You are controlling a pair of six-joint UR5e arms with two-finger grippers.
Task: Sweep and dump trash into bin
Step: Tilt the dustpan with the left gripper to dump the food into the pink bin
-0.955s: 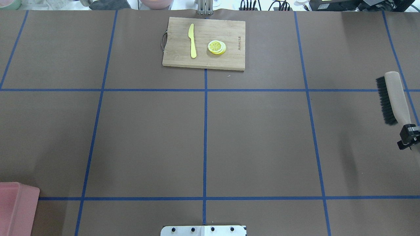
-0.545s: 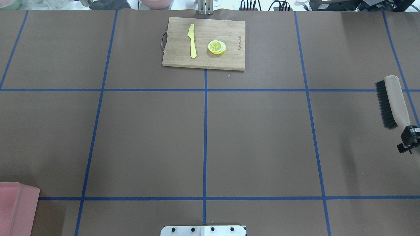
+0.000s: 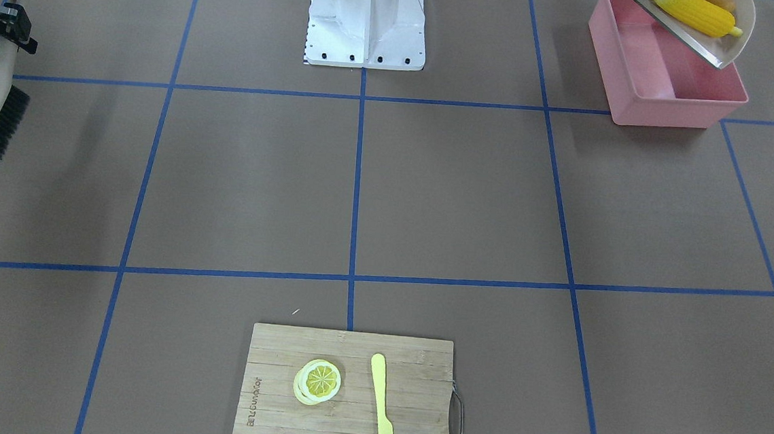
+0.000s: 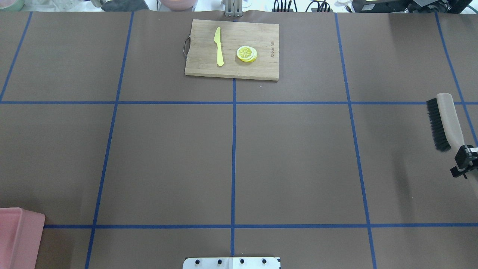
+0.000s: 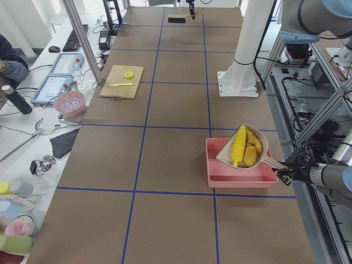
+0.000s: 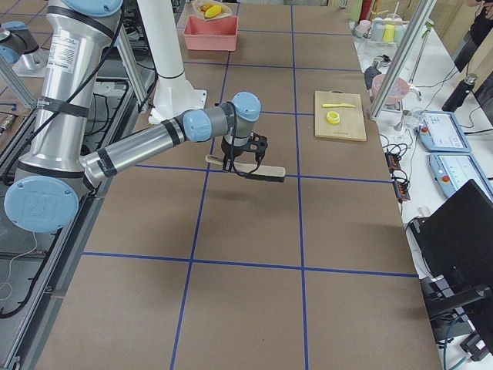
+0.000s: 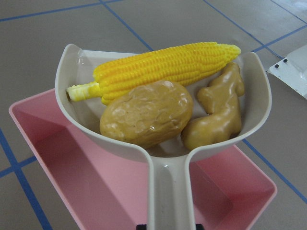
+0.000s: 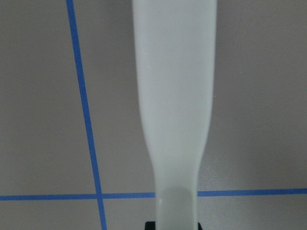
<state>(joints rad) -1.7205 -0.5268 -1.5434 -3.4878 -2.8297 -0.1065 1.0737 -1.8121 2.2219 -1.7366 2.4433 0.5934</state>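
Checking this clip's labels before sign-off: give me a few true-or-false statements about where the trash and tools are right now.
1. The corn cob lies in the dustpan. True.
2. The potato is already in the bin. False: the potato sits in the dustpan, above the bin.
3. The right end effector holds the brush. True.
4. The knife lies in the bin. False: the knife lies on the cutting board, beside the lemon slice.

Brown-covered table (image 4: 298,157) w/ blue tape grid (image 4: 233,149); white bench (image 5: 33,118) along far side w/ 2 tablets (image 5: 52,88), cups (image 5: 16,226); alu frame posts (image 5: 82,38).
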